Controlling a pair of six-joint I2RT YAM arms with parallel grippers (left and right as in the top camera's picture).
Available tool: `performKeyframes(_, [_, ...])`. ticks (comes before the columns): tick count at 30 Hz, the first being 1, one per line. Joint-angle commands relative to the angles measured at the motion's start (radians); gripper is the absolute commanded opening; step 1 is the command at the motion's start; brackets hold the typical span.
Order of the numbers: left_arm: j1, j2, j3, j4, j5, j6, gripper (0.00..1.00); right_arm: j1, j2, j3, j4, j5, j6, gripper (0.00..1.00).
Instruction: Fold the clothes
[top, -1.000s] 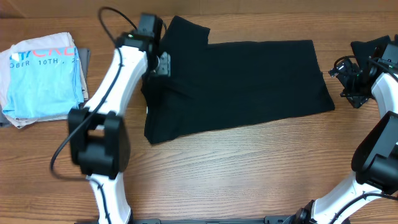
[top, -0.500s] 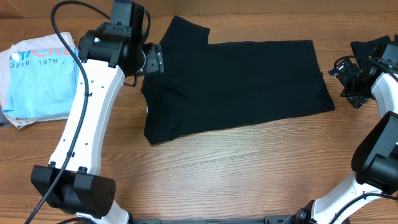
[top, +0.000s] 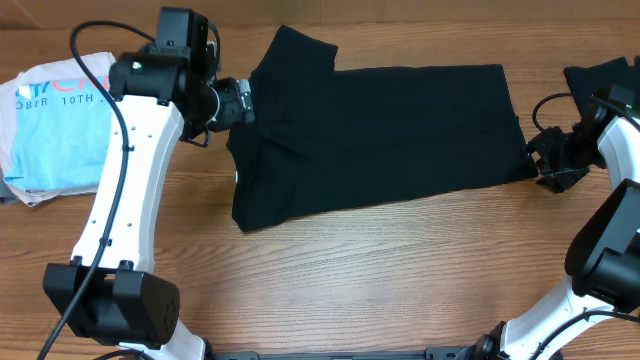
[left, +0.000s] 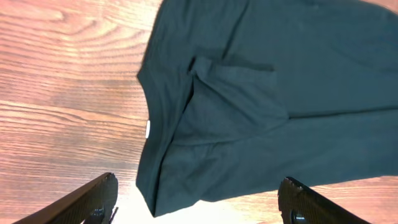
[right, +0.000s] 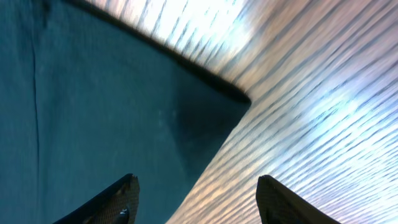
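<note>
Two arms at a wooden table (top: 380, 290), seen from overhead and from both wrists. A black T-shirt (top: 390, 130) lies flat across the middle of the table, partly folded, its long side running left to right; one sleeve sticks out at the upper left, and a loose fold lies near the collar in the left wrist view. Left gripper (top: 238, 100): at the shirt's upper-left edge, beside the collar, jaws wide apart with nothing between them, cloth and bare wood showing below. Right gripper (top: 548, 162): at the shirt's lower-right corner, jaws apart and holding nothing; in the right wrist view the corner of the cloth lies ahead of the fingertips (right: 121, 198), on the wood. A folded blue shirt (top: 60, 130) with printed letters rests at the far left of the table, well apart from the black one. A second black garment (top: 598, 78) lies at the upper right edge, behind the right arm
</note>
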Motion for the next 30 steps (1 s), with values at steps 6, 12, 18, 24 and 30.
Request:
performKeyframes(6, [0.000, 0.004, -0.207, 0.160, 0.077, 0.001, 0.87, 0.024, -0.034, -0.010, 0.115, -0.014, 0.002, 0.19])
performKeyframes(12, [-0.011, 0.003, -0.369, 0.354, 0.098, 0.002, 0.61, 0.079, -0.033, -0.033, 0.183, 0.039, -0.034, 0.04])
performKeyframes(18, [-0.016, 0.004, -0.526, 0.480, 0.096, 0.025, 0.08, 0.091, -0.027, -0.082, 0.242, 0.118, -0.034, 0.04])
performKeyframes(24, [-0.016, 0.004, -0.639, 0.521, 0.111, 0.024, 0.07, 0.091, -0.003, -0.133, 0.319, 0.116, -0.034, 0.04])
performKeyframes(30, [-0.020, 0.004, -0.696, 0.560, 0.143, 0.027, 0.08, 0.091, 0.066, -0.141, 0.346, 0.114, -0.034, 0.04])
